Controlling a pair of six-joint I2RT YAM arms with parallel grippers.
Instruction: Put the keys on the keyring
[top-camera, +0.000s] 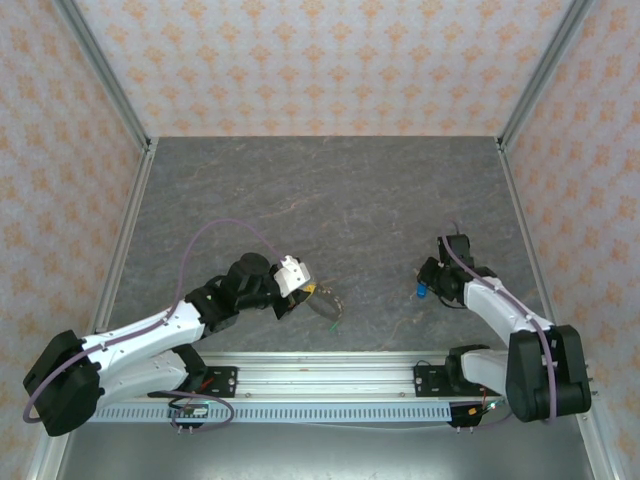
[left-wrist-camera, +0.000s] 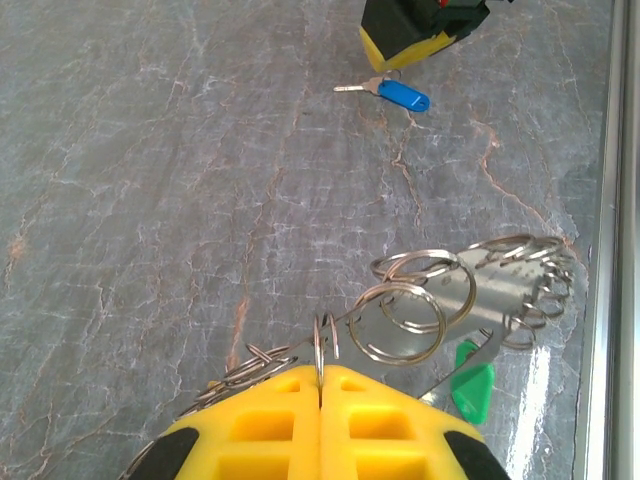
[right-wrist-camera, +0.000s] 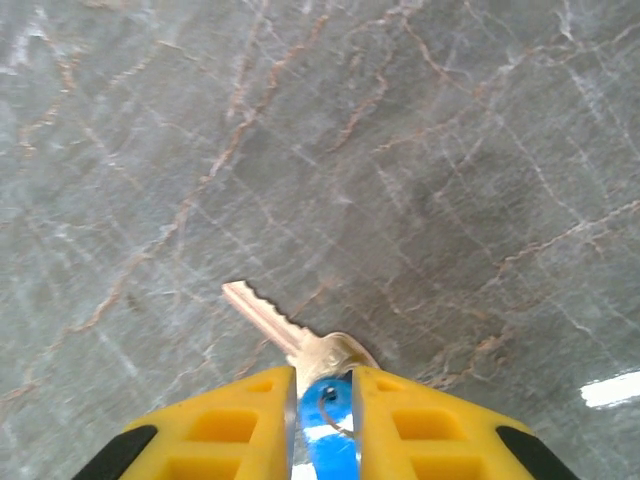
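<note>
left gripper (left-wrist-camera: 320, 372) clamped shut on keyring (left-wrist-camera: 470, 300) edge, steadying it as the target; right gripper (right-wrist-camera: 323, 385) part open around blue-tagged key's tag on the tabletop (right-wrist-camera: 400, 150), well apart, blade left free

Keyring (top-camera: 326, 301) left; key (top-camera: 423, 292) right, apparently apart.

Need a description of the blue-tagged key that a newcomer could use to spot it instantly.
On the grey marbled table, go to the right gripper. The key lies at its tips, with its blue tag between the fingers. That blue sets it apart from the green tag beside the keyring.
</note>
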